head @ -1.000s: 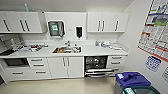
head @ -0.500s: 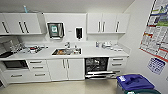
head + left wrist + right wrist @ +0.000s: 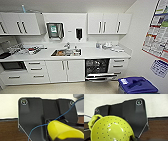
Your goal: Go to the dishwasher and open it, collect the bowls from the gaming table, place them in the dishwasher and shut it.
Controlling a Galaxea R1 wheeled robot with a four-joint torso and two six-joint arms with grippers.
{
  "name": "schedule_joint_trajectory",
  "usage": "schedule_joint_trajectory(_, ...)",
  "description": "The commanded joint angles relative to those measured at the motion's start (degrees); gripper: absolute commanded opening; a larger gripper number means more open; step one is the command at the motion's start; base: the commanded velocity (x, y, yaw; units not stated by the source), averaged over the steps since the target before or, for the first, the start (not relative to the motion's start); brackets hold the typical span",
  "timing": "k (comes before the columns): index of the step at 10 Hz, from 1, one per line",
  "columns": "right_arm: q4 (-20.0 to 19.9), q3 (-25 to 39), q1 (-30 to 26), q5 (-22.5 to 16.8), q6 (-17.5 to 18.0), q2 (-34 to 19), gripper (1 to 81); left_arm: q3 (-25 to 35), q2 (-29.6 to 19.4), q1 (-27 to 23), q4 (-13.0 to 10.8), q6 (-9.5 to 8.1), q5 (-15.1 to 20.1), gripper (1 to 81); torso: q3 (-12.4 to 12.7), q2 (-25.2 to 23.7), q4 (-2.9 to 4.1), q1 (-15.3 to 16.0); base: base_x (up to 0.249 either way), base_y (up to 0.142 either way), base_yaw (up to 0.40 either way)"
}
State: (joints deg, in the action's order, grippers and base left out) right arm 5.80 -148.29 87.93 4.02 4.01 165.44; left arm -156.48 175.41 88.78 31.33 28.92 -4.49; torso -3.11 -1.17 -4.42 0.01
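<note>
Yellow-green perforated bowl on the right wrist, plain yellow bowl on the left — finger grip can't tell — dishwasher open right of sink; approach w/ bowls, prob. loading next.

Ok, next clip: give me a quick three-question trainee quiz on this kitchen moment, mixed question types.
1. True or false: the dishwasher door is shut.
2. Multiple choice: the sink lies in the counter: A) above the dishwasher, B) above the white cabinet doors beside the dishwasher, C) under the posters.
3. Fill in: the right wrist view shows a yellow-green bowl dotted with small ____.

Key: 1 false, the door hangs open and dark racks show inside; 2 B; 3 holes.
</note>
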Motion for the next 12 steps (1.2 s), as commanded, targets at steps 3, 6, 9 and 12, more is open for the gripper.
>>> schedule_joint_trajectory(3,0.35,0.20,-3.06,-2.97,-0.23,-0.61,1.0,0.12,0.03,-2.16,-0.22,0.44,3.87,1.0,0.00,0.00,0.00,0.00,0.119,0.000,0.000)
schedule_joint_trajectory(6,0.35,0.11,-3.32,-3.06,-0.23,-0.52,1.0,0.12,0.03,-2.25,-0.22,0.44,3.87,1.0,0.00,0.00,0.00,0.00,0.123,0.000,0.000)
schedule_joint_trajectory(9,0.26,0.11,-3.06,-3.06,-0.23,-0.53,1.0,0.12,0.12,-2.17,-0.30,0.44,3.87,1.0,0.00,0.00,0.00,0.02,0.124,0.000,0.000)
schedule_joint_trajectory(12,0.26,0.11,-2.98,-2.97,-0.23,-0.61,1.0,0.12,0.03,-2.25,-0.30,0.44,3.87,1.0,0.00,0.00,0.00,0.00,0.124,0.000,0.000)
